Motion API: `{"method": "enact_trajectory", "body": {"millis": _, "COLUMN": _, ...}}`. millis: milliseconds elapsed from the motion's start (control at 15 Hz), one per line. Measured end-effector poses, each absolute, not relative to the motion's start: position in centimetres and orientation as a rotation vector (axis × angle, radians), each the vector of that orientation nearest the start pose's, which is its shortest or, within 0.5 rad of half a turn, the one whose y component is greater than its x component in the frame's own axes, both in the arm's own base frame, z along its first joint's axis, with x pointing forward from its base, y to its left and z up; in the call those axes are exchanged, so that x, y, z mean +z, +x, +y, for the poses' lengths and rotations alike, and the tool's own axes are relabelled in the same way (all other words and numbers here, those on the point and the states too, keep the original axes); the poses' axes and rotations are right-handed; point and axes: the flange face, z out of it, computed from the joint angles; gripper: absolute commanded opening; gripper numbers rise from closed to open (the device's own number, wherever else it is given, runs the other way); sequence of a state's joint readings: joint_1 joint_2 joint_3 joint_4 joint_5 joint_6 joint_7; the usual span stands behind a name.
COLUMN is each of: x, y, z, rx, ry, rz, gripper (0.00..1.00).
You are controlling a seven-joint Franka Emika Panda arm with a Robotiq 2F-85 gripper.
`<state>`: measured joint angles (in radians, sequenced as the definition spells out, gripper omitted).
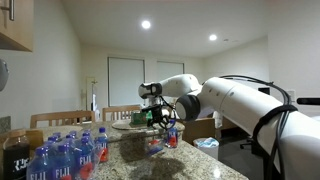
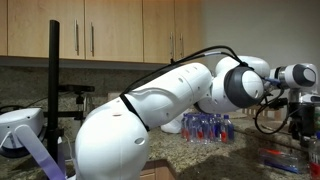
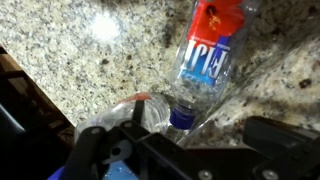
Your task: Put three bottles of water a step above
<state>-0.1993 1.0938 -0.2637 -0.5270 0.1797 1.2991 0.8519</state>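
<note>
Near the bottle cluster (image 1: 65, 155), the hand (image 1: 160, 115) hangs, jaws apart, over one bottle (image 1: 172, 136).

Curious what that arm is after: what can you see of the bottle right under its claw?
The bottle is small, clear plastic, with a blue cap and a red-and-blue label. It rests on speckled granite, cap end toward the open gripper; another clear bottle touches its cap.

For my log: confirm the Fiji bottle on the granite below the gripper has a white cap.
Not white: the wrist view shows the cap of the Fiji bottle is blue. The rest holds: it is on the granite, below the gripper.
</note>
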Motion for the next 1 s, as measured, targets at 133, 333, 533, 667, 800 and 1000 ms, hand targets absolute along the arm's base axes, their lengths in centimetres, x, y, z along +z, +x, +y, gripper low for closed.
{"method": "enact_trajectory", "body": {"millis": 133, "x": 34.5, "y": 72.7, "z": -20.9, "rx": 0.457, "ry": -2.759, "rz": 1.750, "gripper": 1.00}}
{"method": "enact_trajectory", "body": {"millis": 333, "x": 34.5, "y": 73.0, "z": -19.7, "rx": 0.456, "ry": -2.893, "rz": 1.614, "gripper": 1.00}}
{"method": "enact_trajectory", "body": {"millis": 533, "x": 34.4, "y": 73.4, "z": -17.7, "rx": 0.463, "ry": -3.012, "rz": 1.458, "gripper": 1.00}}
{"method": "enact_trajectory", "body": {"millis": 667, "x": 34.4, "y": 73.9, "z": -15.5, "rx": 0.475, "ry": -3.070, "rz": 1.363, "gripper": 1.00}}
{"method": "enact_trajectory", "body": {"millis": 800, "x": 34.1, "y": 74.3, "z": -12.5, "rx": 0.488, "ry": -3.104, "rz": 1.284, "gripper": 1.00}}
{"method": "enact_trajectory", "body": {"millis": 1000, "x": 34.0, "y": 74.9, "z": -8.1, "rx": 0.486, "ry": -3.127, "rz": 1.182, "gripper": 1.00}}
